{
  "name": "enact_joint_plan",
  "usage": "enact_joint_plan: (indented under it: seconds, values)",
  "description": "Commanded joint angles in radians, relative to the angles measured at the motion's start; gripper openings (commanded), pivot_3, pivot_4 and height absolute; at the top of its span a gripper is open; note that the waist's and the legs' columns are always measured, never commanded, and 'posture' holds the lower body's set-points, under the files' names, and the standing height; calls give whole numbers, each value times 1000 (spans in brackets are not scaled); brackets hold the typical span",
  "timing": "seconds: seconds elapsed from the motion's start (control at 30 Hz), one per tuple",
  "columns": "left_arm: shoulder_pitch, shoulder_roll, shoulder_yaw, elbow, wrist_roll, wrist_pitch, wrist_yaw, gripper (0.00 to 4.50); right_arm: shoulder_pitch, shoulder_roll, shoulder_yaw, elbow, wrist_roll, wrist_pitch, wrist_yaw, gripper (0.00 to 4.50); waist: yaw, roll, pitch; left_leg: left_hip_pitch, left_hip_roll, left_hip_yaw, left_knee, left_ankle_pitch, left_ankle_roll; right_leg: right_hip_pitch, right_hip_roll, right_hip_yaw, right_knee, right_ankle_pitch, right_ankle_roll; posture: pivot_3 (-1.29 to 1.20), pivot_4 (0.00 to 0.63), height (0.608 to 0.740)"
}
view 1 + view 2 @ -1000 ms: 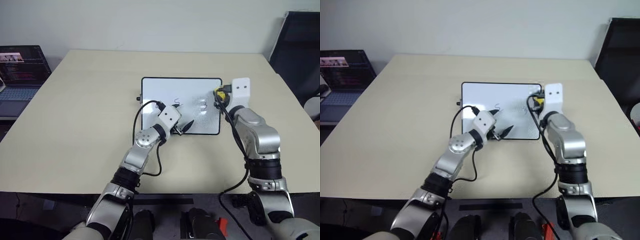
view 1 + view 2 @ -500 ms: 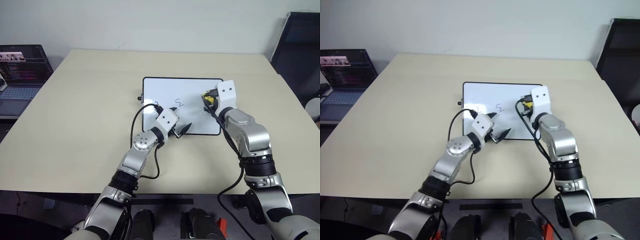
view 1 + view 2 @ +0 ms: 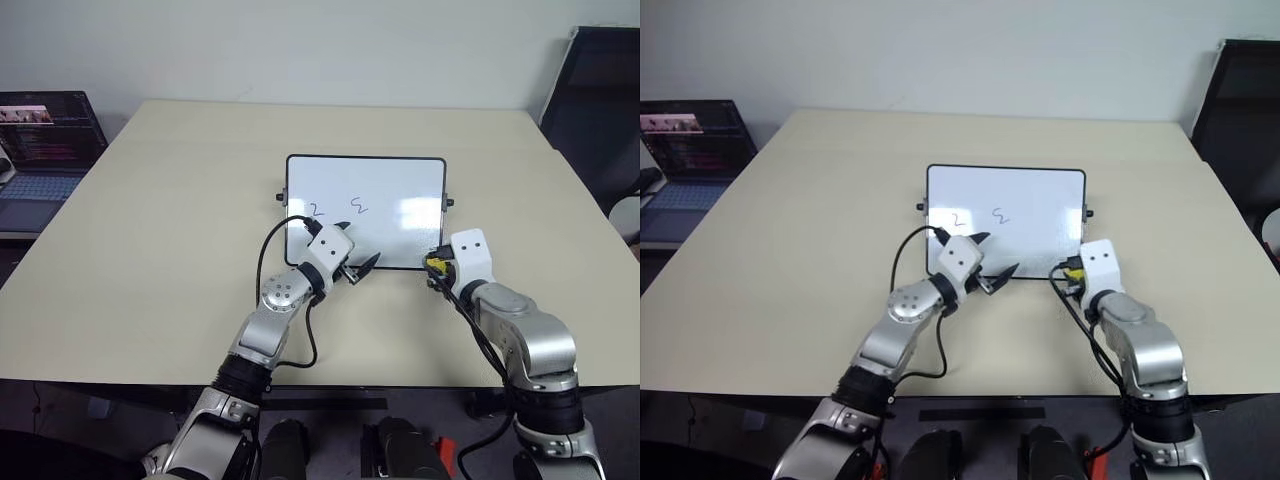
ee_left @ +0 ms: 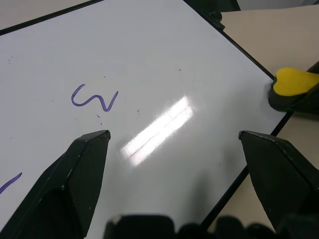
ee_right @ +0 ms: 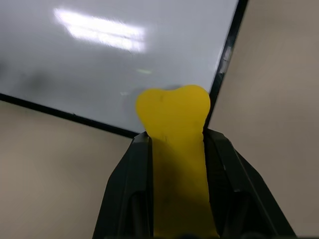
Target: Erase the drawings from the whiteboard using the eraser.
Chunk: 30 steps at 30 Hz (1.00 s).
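Right wrist view: right claw pinches the yellow eraser at the whiteboard's 5 o'clock corner; left wrist view: left claw spread over the board.

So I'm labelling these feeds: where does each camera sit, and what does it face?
Head stereo pair: looks forward and down at the whiteboard on the table; both arms show.
Left wrist: looks along the open left gripper across the drawings.
Right wrist: looks along the right gripper, shut on the eraser, at the board's corner.
Shared: both wrist views catch the eraser.
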Motion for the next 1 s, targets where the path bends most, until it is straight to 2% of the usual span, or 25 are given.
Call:
enact_joint_plan:
  seconds: [0.03, 0.13, 0.27, 0.63, 0.8, 1.0]
  values:
    - [-17, -5, 7, -31, -10, -3, -2, 4500, -32, 3, -47, -15, 2, -14, -15, 1037, 0, 0, 0, 0, 0, 0, 0, 0, 0, 0, 0, 0, 0, 0, 0, 0, 150, 740]
    - [-34, -13, -1, -11, -10, -15, -10, 4500, -56, 16, -64, -24, 7, -64, -16, 1037, 0, 0, 0, 0, -1, 0, 0, 0, 0, 0, 0, 0, 0, 0, 0, 0, 150, 740]
    - [-39, -21, 5, 0, -9, -20, -1, 4500, -31, -28, -46, -47, -10, -152, 10, 1037, 1, 0, 0, -1, -1, 0, -1, 0, 0, -1, 0, 0, -2, 0, 0, 0, 150, 740]
    - [-71, -21, 44, 26, -15, -48, 34, 4500, -2, -52, -87, -110, -29, -296, -15, 1037, 1, 0, 0, -2, -1, 0, -1, 0, 0, -1, 0, -1, -2, 0, 0, 0, 150, 740]
    - [-58, -12, 86, -12, -10, -36, 85, 4500, -14, -79, -71, -82, -52, -392, -3, 1037, 0, 0, 0, -2, -1, 0, -1, 0, 0, -1, 0, 0, -2, 0, 0, 0, 150, 740]
    - [28, 7, 118, -95, 31, 34, 178, 4500, -148, -60, -12, 82, -59, -498, 23, 1037, -7, 0, 0, -1, -1, 0, -1, 0, 0, -1, 0, 1, -1, 0, 0, 0, 150, 740]
